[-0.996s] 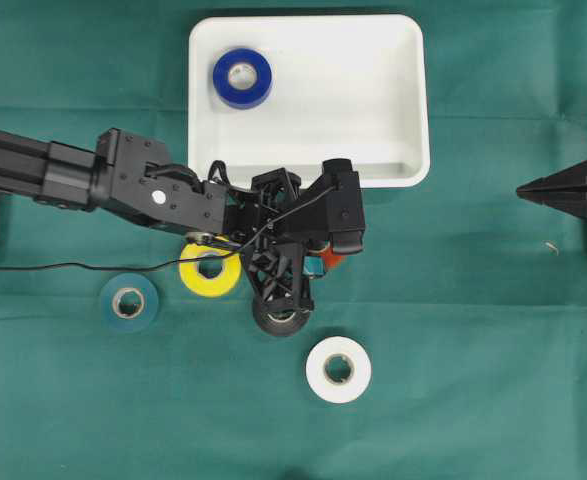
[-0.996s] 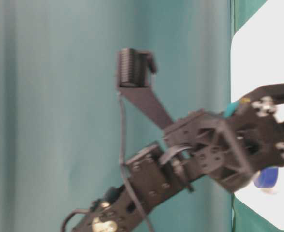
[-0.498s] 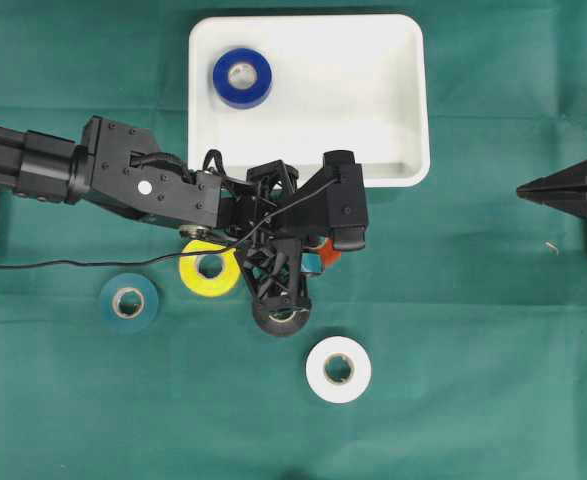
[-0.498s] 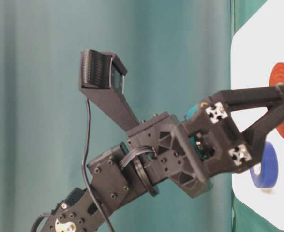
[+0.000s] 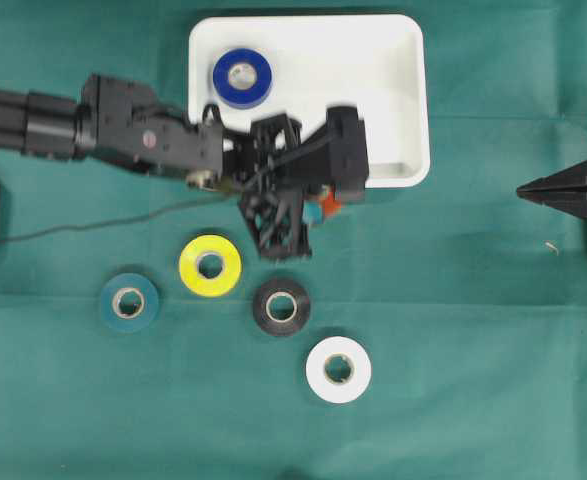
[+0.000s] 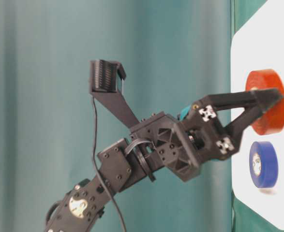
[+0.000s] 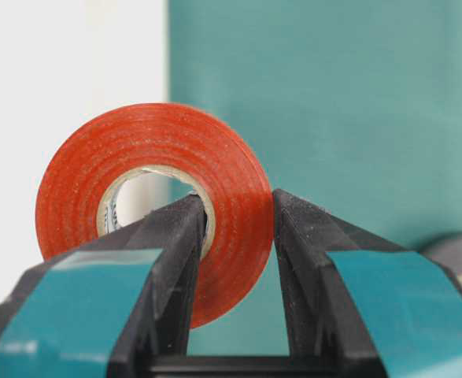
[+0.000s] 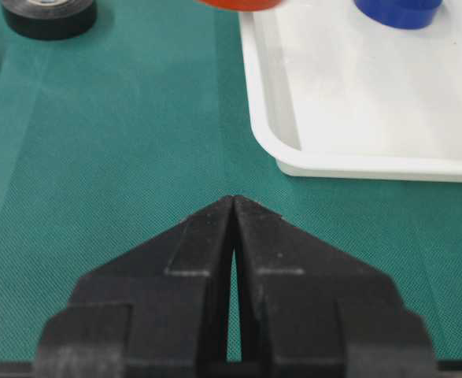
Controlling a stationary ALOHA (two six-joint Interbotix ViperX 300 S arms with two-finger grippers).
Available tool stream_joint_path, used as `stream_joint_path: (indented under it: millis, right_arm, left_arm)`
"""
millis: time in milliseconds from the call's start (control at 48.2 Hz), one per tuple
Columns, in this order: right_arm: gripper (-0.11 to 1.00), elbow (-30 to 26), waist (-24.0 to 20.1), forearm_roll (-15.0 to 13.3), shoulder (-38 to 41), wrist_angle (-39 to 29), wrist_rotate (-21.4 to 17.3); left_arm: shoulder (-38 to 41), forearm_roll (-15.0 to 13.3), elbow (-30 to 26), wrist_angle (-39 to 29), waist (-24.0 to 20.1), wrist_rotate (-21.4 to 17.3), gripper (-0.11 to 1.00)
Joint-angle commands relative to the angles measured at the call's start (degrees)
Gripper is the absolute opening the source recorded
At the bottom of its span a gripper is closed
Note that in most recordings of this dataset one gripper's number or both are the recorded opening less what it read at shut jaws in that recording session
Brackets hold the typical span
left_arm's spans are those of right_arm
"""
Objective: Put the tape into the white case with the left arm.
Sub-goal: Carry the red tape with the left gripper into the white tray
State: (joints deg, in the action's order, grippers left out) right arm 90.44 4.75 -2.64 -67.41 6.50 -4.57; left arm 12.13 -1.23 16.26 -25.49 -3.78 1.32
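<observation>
A red tape roll (image 7: pixel 136 150) lies roughly flat in my left gripper (image 7: pixel 238 209), which is shut on it, one finger through the core and the other on the outer face. From overhead the red roll (image 5: pixel 329 207) peeks out under the left arm's wrist, just outside the front rim of the white case (image 5: pixel 373 110). In the table-level view the red roll (image 6: pixel 262 104) is held up off the cloth in front of the case (image 6: pixel 262 48). A blue roll (image 5: pixel 242 77) lies flat in the case's far left corner. My right gripper (image 8: pixel 233 201) is shut and empty.
On the green cloth in front of the case lie a yellow roll (image 5: pixel 210 265), a black roll (image 5: pixel 281 306), a white roll (image 5: pixel 338 369) and a teal roll (image 5: pixel 128 302). The right gripper (image 5: pixel 525 190) rests at the table's right edge.
The left arm has swung up toward the white case with the red roll in its grip, uncovering the black roll. The right arm has not moved.
</observation>
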Motion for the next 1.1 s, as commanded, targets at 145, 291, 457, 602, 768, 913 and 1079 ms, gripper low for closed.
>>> stream_joint_path:
  millis: [145, 291, 457, 602, 768, 913, 1079]
  right_arm:
    - [-0.09, -0.62, 0.09, -0.18, 0.26, 0.62, 0.0]
    - [-0.09, -0.62, 0.09, -0.18, 0.26, 0.62, 0.0]
    - [-0.09, -0.62, 0.09, -0.18, 0.26, 0.62, -0.09]
    - [-0.09, -0.53, 0.09, -0.18, 0.26, 0.62, 0.0]
    - [-0.09, -0.53, 0.09, -0.18, 0.35, 0.62, 0.0]
    - [-0.09, -0.62, 0.09, -0.18, 0.26, 0.62, -0.09]
    - [-0.09, -0.53, 0.09, -0.18, 0.26, 0.62, 0.0]
  left_arm:
    - [-2.37, 0.18, -1.05, 0.35, -6.15, -3.34, 0.25]
    - [-1.67, 0.18, -0.97, 0.62, -8.7, -4.66, 0.25]
    - [-0.79, 0.18, -0.97, 0.88, -10.9, -5.98, 0.25]
    - [-0.09, 0.18, -0.97, 2.11, -12.13, -6.94, 0.25]
    - [0.62, 0.18, -0.97, 4.39, -12.83, -7.38, 0.25]
    - [1.32, 0.18, -0.97, 5.27, -13.45, -7.38, 0.25]
    - [2.46, 0.18, -0.97, 5.89, -13.97, -7.38, 0.25]
